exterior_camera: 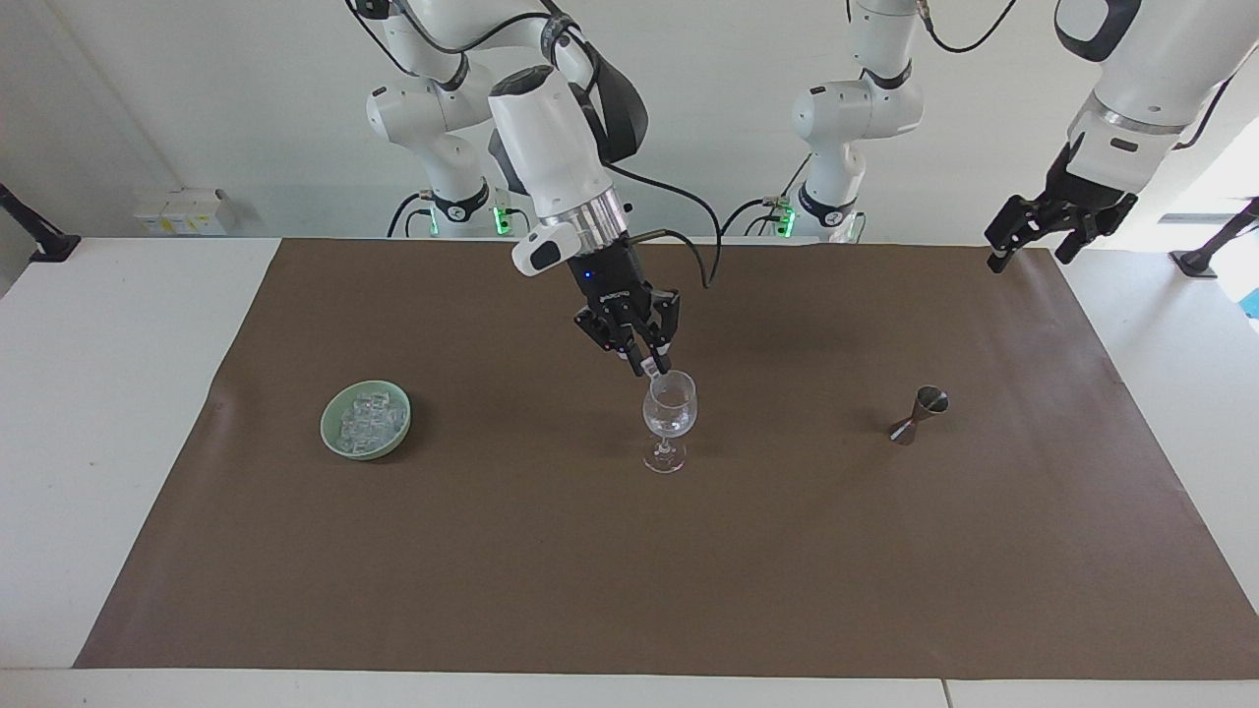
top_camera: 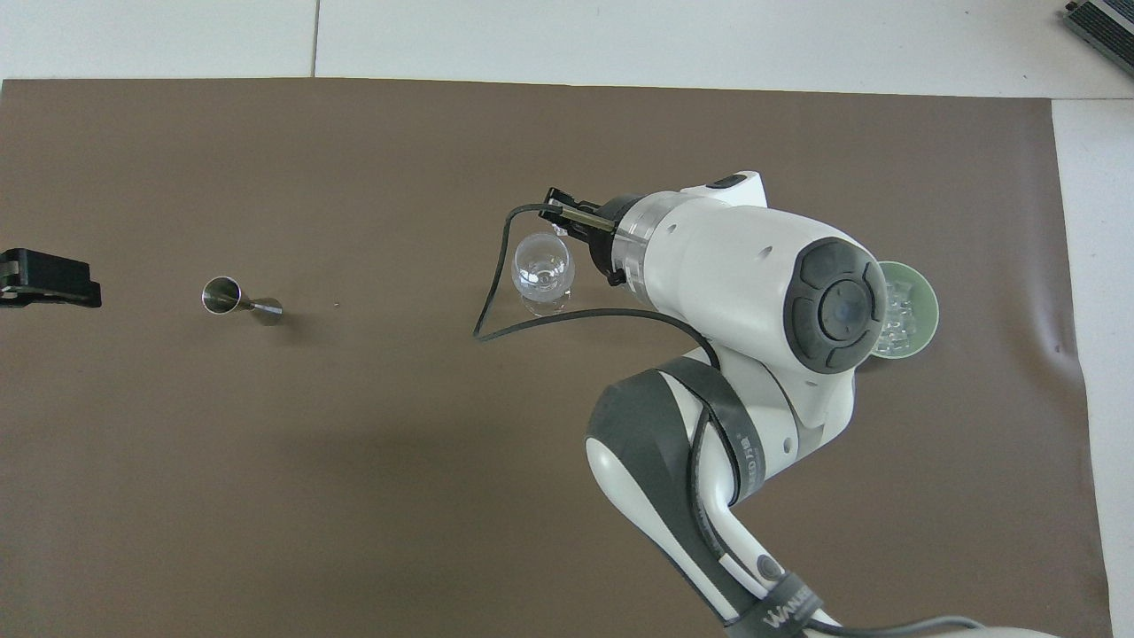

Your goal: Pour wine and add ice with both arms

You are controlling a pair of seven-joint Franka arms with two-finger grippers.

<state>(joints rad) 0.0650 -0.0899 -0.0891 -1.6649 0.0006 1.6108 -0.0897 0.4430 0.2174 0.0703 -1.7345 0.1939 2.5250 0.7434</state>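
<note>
Ice [exterior_camera: 367, 423] is sitting heaped in a green bowl [exterior_camera: 330, 433] toward the right arm's end of the surface [exterior_camera: 98, 393], on the brown mat [exterior_camera: 590, 570]. The right claw [exterior_camera: 651, 366] is hanging directly over the rim of the glass [exterior_camera: 670, 405], clenching one clear cube [exterior_camera: 653, 369] between its fingertips. The glass is standing upright in the middle of the mat, well apart from the bowl. The right arm [top_camera: 753, 275] is leaning in over the mat, and from overhead its wrist is hiding part of the bowl. A metal jigger [exterior_camera: 919, 415] is standing toward the left arm's end, about level with the glass. The left claw [exterior_camera: 1043, 226] is waiting up in the air over the left arm's end of the mat, fingers spread and gripping nothing.
</note>
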